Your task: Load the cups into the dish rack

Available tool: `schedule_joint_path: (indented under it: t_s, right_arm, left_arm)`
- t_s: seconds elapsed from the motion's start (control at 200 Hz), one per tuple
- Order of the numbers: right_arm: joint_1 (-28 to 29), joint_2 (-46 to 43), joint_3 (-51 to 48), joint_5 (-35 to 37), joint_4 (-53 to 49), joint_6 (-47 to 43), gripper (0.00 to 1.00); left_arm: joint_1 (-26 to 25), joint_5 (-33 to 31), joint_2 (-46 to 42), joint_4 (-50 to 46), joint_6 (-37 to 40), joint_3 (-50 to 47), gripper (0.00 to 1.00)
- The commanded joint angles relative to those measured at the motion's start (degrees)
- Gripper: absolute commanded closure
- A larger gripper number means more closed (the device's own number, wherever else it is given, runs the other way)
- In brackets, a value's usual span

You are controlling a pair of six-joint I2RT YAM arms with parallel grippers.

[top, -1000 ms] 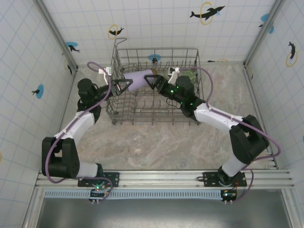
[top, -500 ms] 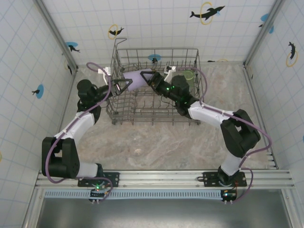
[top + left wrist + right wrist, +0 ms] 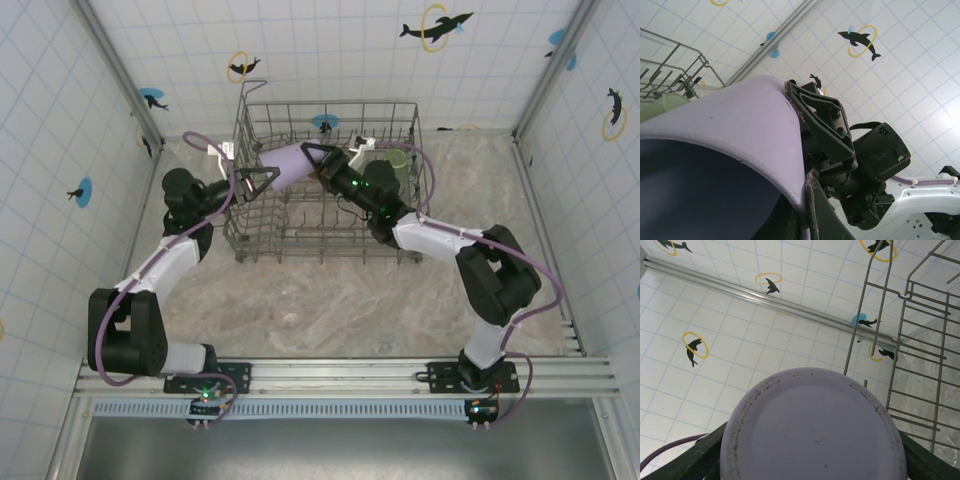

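Note:
A lavender cup (image 3: 290,160) hangs on its side above the left part of the dish rack (image 3: 330,103), held between both arms. My left gripper (image 3: 268,178) pinches the cup's rim, one finger inside the mouth and one outside (image 3: 812,200). My right gripper (image 3: 315,160) is closed round the cup's base (image 3: 812,430), a dark finger (image 3: 702,455) on each side of it. In the left wrist view the cup wall (image 3: 730,115) sits in front of the right gripper's black fingers (image 3: 825,120). A pale green cup (image 3: 395,160) stands in the rack's back right corner.
The grey wire rack has rows of upright tines (image 3: 330,215) below the cup, and its right side wall (image 3: 920,340) stands well to the right of the cup's base. Tiled walls close in the marbled table (image 3: 330,300) on three sides.
My right gripper has moved left over the rack onto the cup's base and its fingers have closed in on it. The left arm and the cup have hardly moved.

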Motion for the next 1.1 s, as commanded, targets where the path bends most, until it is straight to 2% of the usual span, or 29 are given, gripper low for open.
schedule_joint_path:
  t_s: [0.0, 0.165, 0.19, 0.41, 0.651, 0.806, 1.096]
  right_arm:
    - [0.8, 1.2, 1.7, -0.4, 4.8, -1.0, 0.52]
    - [0.7, 0.8, 1.5, -0.2, 4.2, -2.2, 0.61]
    - [0.7, 0.6, 1.3, 0.0, 4.1, -2.4, 0.61]
    - [0.0, -2.6, 0.0, 2.4, -0.7, -6.9, 0.62]
    - [-0.1, -5.6, 2.4, 6.6, -10.7, -16.9, 0.61]
    - [0.0, -6.2, 4.1, 9.0, -15.5, -22.3, 0.61]
    - [0.4, -4.2, 10.3, 13.6, -27.1, -34.3, 0.61]
  left_arm:
    - [-0.5, 0.8, 0.3, -0.8, 1.2, 0.7, 0.70]
    - [-0.5, -0.9, -0.4, -5.6, 4.7, 1.5, 0.42]
    - [-0.5, -1.3, -0.7, -6.7, 5.6, 1.7, 0.35]
    - [-0.4, -4.2, -1.8, -14.0, 11.1, 2.9, 0.12]
    - [0.6, -11.7, -2.8, -23.0, 16.1, 4.6, 0.03]
    - [2.4, -14.6, -3.7, -23.7, 15.6, 4.2, 0.03]
    - [3.5, -22.1, -6.1, -29.5, 20.5, 4.5, 0.03]
